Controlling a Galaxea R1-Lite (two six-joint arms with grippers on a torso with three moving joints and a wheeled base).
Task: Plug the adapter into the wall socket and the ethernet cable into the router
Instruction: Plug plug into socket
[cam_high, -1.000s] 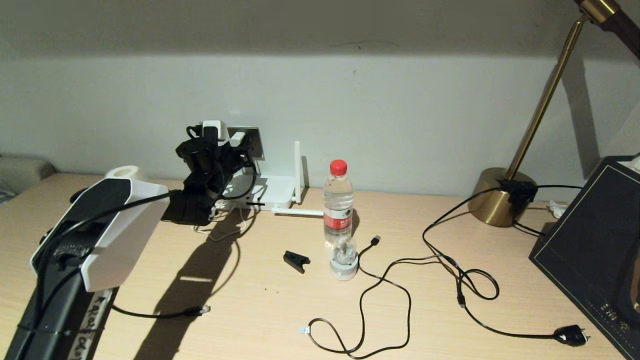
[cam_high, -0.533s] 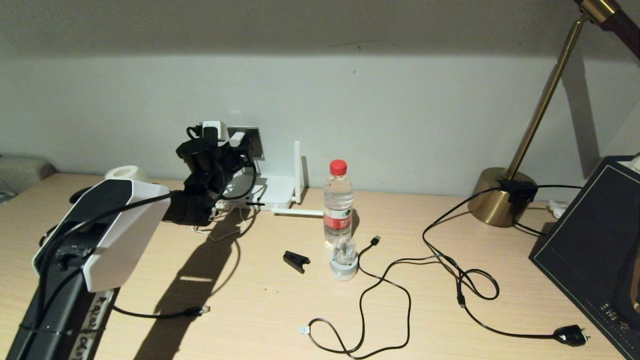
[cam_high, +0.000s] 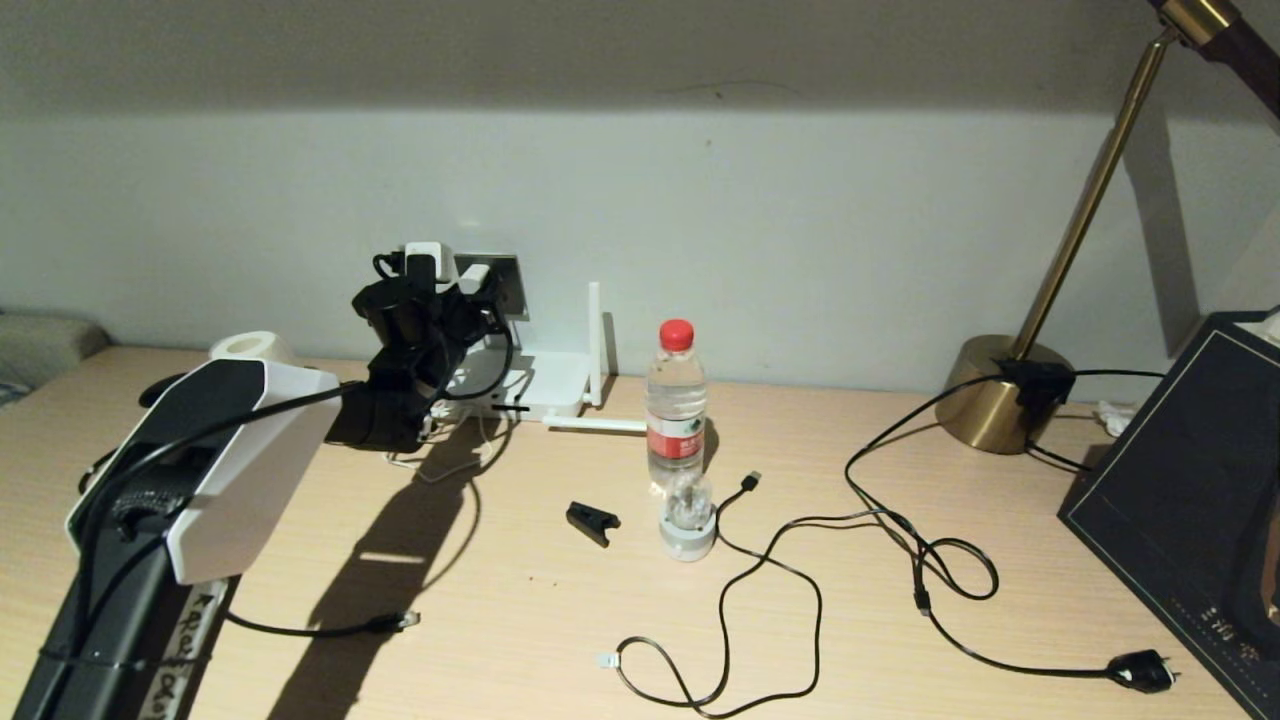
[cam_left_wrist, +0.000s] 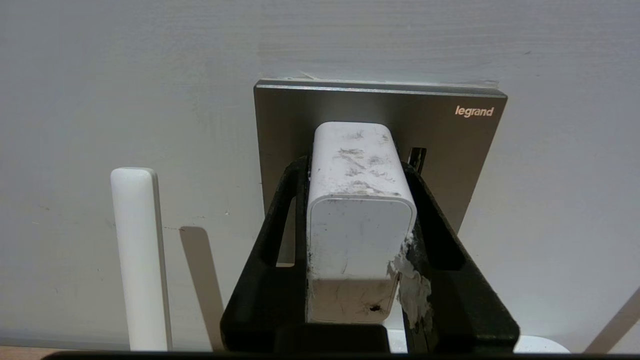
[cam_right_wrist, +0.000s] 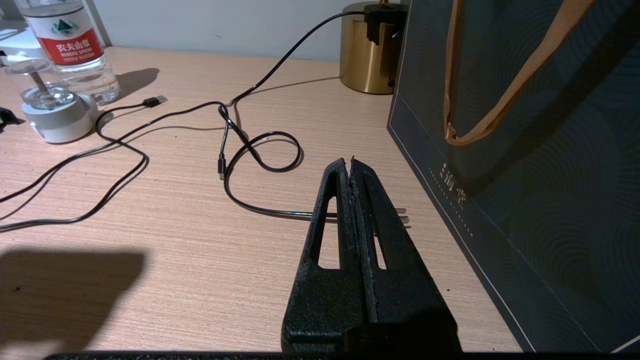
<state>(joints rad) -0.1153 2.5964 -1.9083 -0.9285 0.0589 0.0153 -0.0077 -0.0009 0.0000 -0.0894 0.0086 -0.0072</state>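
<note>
adapter (cam_left_wrist: 361, 200) against wall socket (cam_left_wrist: 450, 145) | left gripper (cam_left_wrist: 357, 170) clamps adapter's sides | right gripper (cam_right_wrist: 351, 167) fully closed, empty, above counter (cam_right_wrist: 200, 240)

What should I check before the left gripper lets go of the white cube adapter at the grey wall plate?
1. Left gripper clamps the white cube-shaped adapter: ok.
2. Adapter against the grey metallic wall socket: ok; pins fully seated: cannot tell.
3. Black ethernet cable with clear plug in the flat white router: not ok, lies loose on the wooden desk.
4. Right gripper shut, empty, above the desk: ok.
</note>
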